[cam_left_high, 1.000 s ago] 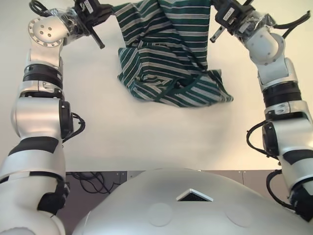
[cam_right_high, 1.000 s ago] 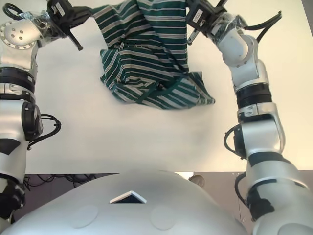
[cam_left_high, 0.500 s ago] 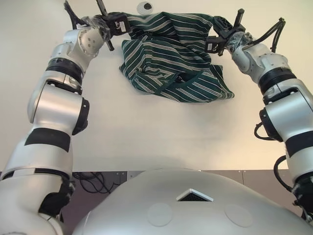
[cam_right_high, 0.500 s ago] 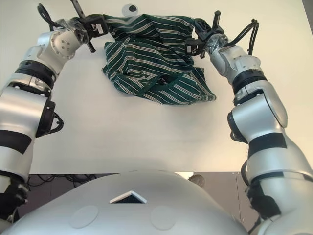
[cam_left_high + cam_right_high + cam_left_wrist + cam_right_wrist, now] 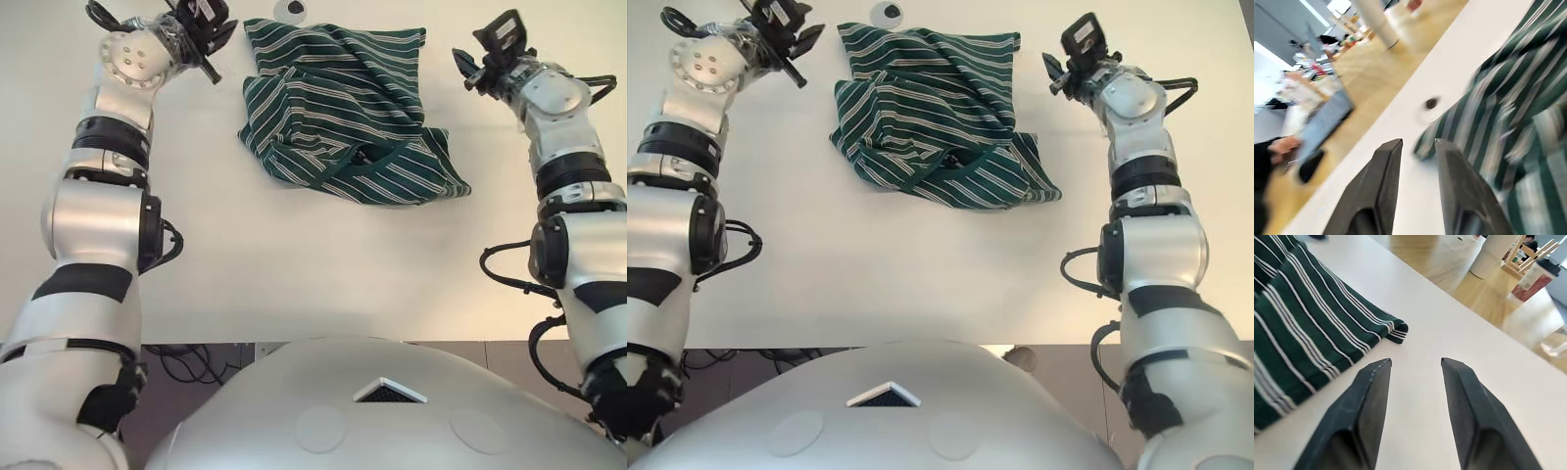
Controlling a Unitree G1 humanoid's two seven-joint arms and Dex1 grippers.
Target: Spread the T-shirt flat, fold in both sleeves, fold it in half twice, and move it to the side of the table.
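striped t-shirt (image 5: 343,117): green, crumpled on white surface (image 5: 294,264).
left end effector (image 5: 1418,145): empty, narrow gap, shirt corner just beyond.
right end effector (image 5: 1416,363): empty, part open, shirt edge near.

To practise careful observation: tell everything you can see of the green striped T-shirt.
The dark green cloth T-shirt with thin white stripes lies crumpled, folded over itself, not flat, on the far middle of the white table. The open left hand and open right hand flank its far corners, touching nothing.
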